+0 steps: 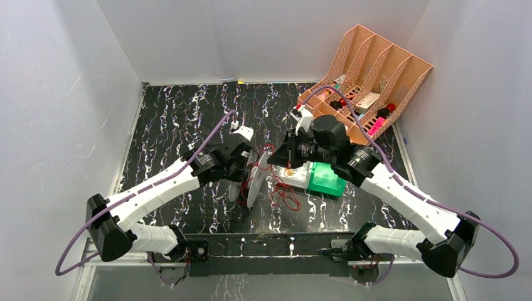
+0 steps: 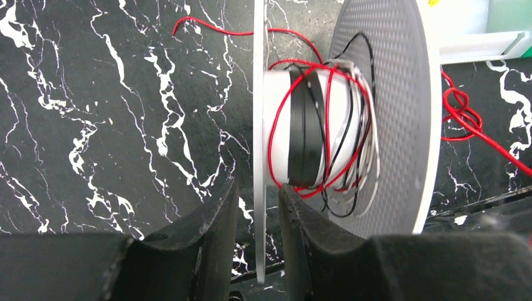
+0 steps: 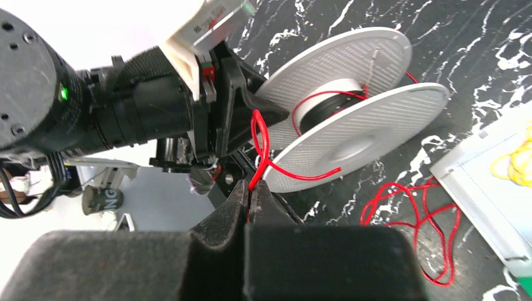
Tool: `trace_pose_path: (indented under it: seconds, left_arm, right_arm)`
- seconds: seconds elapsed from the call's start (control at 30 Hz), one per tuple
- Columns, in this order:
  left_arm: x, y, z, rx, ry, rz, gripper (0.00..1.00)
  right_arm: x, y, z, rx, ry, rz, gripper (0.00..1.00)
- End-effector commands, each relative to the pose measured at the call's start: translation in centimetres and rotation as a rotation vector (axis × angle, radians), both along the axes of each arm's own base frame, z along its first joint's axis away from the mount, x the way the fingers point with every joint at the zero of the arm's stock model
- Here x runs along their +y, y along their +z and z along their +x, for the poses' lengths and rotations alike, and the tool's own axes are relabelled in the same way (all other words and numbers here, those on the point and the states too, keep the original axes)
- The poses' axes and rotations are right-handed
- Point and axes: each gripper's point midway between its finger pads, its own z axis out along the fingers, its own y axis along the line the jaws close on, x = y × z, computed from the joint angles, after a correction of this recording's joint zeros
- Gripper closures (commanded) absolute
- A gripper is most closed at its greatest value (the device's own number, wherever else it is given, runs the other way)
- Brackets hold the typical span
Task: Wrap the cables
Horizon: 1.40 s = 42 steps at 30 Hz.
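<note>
**Room.** Plain white walls close in three sides of the bench [image 1: 175, 119]. Its top is black with white marble veining. A metal rail runs along the near edge, where both arm bases are bolted.

**Spool** [image 1: 250, 183]. White, two perforated flanges, standing on edge about the middle of the bench, a little toward the near edge. The hub carries a few loose turns of red cable [image 2: 279, 135] and black cable [image 2: 302, 138].

**Red cable, loose part.** It lies tangled on the bench just right of the spool and beside the green-and-white box [image 1: 323, 179].

**Left pincer** [image 2: 258, 204]. It straddles the rim of one spool flange, one finger on each side. Slivers of bench show between the fingertips and the flange, so it is not clamped.

**Right pincer** [image 3: 251, 191]. Clenched on the red cable, which loops up from between the tips and ends in a free tip in front of the spool.

**Rack** [image 1: 376, 63]. Peach lattice with four slots, in the far right corner, holding small packets and red and pink items.
</note>
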Motion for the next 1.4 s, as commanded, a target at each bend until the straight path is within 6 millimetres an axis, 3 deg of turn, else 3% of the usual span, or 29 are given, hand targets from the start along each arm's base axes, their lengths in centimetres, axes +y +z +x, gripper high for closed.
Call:
trace_pose_path:
  seconds: [0.0,0.27,0.5,0.67,1.03,1.37]
  left_arm:
    - [0.8,1.0,-0.2,-0.052,-0.012,-0.014,0.71]
    - [0.7,0.3,0.1,-0.076,-0.025,-0.019,0.73]
    - [-0.1,-0.2,0.9,-0.086,-0.050,-0.011,0.85]
    - [-0.4,-0.6,1.2,-0.087,-0.062,0.001,1.00]
    - [-0.8,-0.9,0.7,-0.071,-0.073,-0.027,1.00]
    - [-2.5,-0.4,-0.2,-0.039,-0.142,-0.118,1.00]
  right_arm:
    - [2.0,4.7,0.5,-0.021,0.013,0.183,1.00]
    - [3.0,5.2,1.3,0.029,-0.033,0.272,1.00]
    - [2.8,5.4,1.7,0.026,-0.063,0.280,1.00]
    - [2.3,5.5,1.8,0.013,-0.088,0.284,1.00]
    - [1.7,5.7,2.1,-0.002,-0.124,0.286,1.00]
    - [1.0,6.0,2.3,-0.015,-0.162,0.278,1.00]
